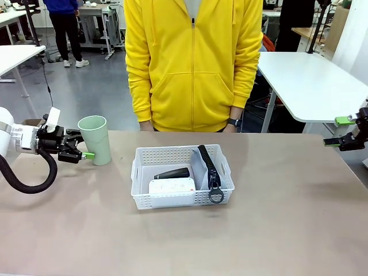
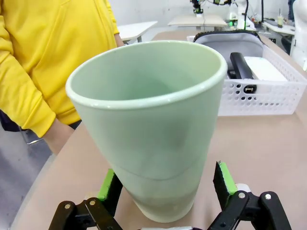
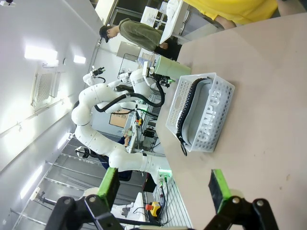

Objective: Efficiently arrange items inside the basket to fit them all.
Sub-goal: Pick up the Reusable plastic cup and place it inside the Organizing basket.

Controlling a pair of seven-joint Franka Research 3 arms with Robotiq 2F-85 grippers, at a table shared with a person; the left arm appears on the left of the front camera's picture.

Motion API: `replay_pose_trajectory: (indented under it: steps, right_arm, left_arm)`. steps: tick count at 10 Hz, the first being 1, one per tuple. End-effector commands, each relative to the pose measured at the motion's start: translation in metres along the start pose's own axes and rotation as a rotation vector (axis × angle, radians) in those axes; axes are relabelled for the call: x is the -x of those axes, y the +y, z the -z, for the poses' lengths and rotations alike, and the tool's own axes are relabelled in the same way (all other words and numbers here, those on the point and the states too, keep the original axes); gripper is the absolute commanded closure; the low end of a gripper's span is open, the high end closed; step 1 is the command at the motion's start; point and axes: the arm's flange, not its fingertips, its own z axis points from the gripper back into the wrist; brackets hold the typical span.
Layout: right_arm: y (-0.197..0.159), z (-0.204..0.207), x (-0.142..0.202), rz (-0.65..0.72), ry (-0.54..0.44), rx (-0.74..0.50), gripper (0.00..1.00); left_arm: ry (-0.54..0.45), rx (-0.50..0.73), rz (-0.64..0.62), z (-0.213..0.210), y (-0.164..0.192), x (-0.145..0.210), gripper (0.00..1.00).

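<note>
I see my left gripper (image 1: 80,148) at the left edge of the front frame, jaws open on either side of the pale green cup (image 1: 95,140), which stands upright on the table (image 1: 276,230); in the left wrist frame the green pads (image 2: 224,178) sit beside the cup's base with a gap on each side. The white basket (image 1: 181,199) sits at the centre of the front frame. Inside it the white box (image 1: 171,186) lies at the lower left, the black stapler (image 1: 172,173) just above it, and the grey pouch (image 1: 202,167) stands on edge along the right side, its ring pull (image 1: 216,196) hanging over the near rim. My right gripper (image 1: 344,132) hangs open at the far right edge, well apart from the basket.
</note>
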Motion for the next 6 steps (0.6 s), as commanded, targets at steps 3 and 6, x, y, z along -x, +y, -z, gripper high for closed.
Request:
replay_pose_trajectory:
  steps: [3, 6]
  right_arm:
    - [0.006, -0.001, 0.001, 0.016, 0.009, 0.000, 0.00]
    - [0.006, -0.001, 0.001, 0.016, 0.009, 0.000, 0.00]
  left_arm:
    - [-0.142, -0.050, -0.095, 0.003, 0.009, -0.020, 0.00]
    - [-0.188, -0.022, -0.142, 0.005, 0.011, -0.023, 0.00]
